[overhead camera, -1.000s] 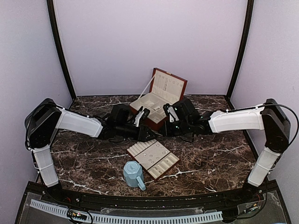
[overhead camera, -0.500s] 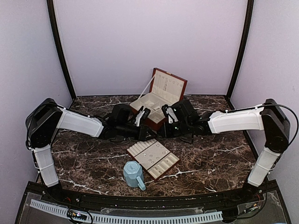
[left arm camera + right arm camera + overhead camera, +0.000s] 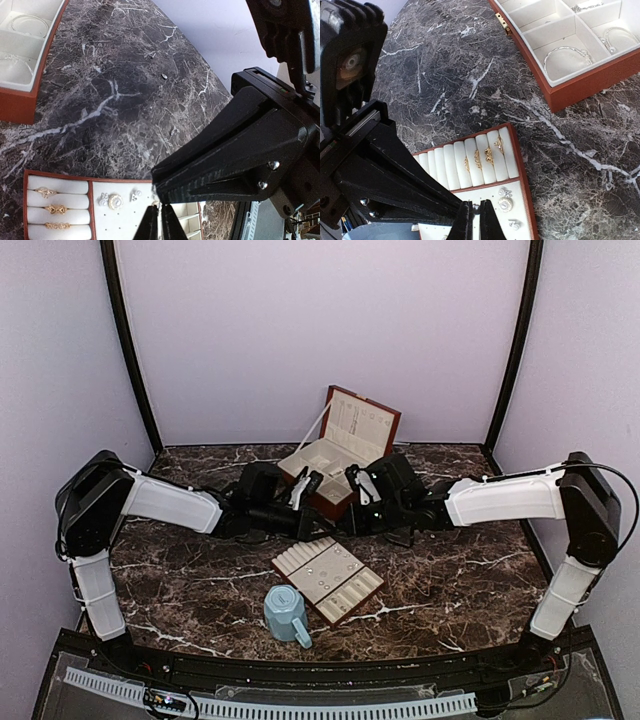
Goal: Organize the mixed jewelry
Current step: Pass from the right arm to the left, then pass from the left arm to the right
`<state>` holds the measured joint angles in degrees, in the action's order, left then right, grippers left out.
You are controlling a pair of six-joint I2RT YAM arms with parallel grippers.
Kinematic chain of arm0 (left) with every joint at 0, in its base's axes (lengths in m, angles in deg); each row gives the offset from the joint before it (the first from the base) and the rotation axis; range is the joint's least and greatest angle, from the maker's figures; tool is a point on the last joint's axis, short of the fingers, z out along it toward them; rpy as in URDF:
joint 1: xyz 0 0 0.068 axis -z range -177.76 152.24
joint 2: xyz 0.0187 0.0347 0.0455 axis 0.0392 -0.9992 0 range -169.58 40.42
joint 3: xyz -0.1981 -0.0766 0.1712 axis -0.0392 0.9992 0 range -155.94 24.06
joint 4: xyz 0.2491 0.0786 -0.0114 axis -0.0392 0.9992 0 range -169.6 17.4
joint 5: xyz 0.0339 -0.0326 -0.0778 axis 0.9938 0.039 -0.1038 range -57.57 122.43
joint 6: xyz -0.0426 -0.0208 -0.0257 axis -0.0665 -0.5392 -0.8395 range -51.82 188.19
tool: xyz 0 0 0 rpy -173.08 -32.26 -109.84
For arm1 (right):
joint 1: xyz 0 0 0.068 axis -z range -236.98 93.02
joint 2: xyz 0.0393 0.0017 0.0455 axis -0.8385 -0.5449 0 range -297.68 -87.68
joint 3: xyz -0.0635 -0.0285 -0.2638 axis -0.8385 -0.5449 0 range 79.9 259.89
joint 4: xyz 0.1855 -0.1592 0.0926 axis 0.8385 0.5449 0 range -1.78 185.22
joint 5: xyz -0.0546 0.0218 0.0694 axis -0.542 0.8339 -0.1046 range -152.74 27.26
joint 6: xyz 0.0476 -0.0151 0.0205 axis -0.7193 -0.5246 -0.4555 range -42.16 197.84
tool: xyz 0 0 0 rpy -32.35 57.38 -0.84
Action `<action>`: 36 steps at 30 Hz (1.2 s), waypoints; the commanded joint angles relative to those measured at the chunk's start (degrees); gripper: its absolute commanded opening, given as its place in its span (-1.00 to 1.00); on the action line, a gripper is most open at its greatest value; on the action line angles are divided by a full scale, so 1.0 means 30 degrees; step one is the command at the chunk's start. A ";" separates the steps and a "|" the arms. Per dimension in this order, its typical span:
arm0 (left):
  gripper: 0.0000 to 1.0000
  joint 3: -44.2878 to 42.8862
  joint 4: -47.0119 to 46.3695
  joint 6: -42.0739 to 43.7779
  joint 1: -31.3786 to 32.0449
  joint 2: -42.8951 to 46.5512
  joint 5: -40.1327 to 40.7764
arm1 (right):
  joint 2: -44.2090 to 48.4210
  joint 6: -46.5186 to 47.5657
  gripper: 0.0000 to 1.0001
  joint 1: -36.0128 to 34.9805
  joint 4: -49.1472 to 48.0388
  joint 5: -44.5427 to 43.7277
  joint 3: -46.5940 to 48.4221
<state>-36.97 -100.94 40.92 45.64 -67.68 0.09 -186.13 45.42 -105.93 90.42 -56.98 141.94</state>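
Rings (image 3: 477, 160) and hoops (image 3: 565, 52) are sitting sorted; two bits (image 3: 164, 76) are lying loose on the bench (image 3: 125, 50). The left end effector (image 3: 160, 222) and right end effector (image 3: 474, 222) are each holding fingers pressed together.

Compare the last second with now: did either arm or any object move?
The right gripper stayed put in front of the open jewelry box. Nothing was visibly taken hold of or let go. The left gripper, tray and mug stayed put.
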 commanded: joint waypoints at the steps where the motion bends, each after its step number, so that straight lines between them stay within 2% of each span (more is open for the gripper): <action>1: -0.88 0.0020 -0.0411 -0.0080 0.0168 0.0022 -0.0261 | 0.0070 -0.0225 -0.98 -0.0266 -0.1148 0.0306 0.0227; 3: -1.00 0.0091 -0.0466 -0.0169 0.0170 0.0003 -0.0294 | 0.0052 -0.0265 -0.98 -0.0266 -0.1215 0.0267 0.0217; 8: -1.00 0.0353 -0.0668 -0.0071 0.0200 0.0247 -0.0005 | 0.0102 -0.0454 -0.97 -0.0242 -0.1245 0.0198 0.0216; 10: -1.00 0.0546 -0.0674 0.0114 0.0192 0.0518 0.0269 | 0.0410 -0.0582 -0.90 -0.0238 -0.1399 0.0080 0.0075; 20: -1.00 0.2748 -0.2332 0.0446 0.0204 0.2473 0.1638 | 0.2321 -0.1600 -0.10 0.0618 -0.2662 0.0499 -0.1320; 25: -1.00 0.3648 -0.3339 0.0364 0.0185 0.3602 0.2184 | 0.3629 -0.2209 0.07 0.1620 -0.3832 0.1646 -0.2330; 30: -1.00 0.4735 -0.5109 0.0078 0.0193 0.4814 0.2211 | 0.4435 -0.3463 0.15 0.2727 -0.6674 0.4242 -0.4019; 34: -1.00 0.5278 -0.6416 -0.0266 0.0199 0.5679 0.1387 | 0.4347 -0.5690 0.15 0.3585 -1.1802 0.7728 -0.5561; 36: -1.00 0.5560 -0.7391 -0.0621 0.0199 0.6101 0.0779 | 0.4123 -0.6099 0.15 0.3579 -1.2838 0.8933 -0.5645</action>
<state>-21.96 -115.30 40.66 45.93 -53.36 5.82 -173.50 32.61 -95.79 66.90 -41.01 126.57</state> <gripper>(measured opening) 0.023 0.575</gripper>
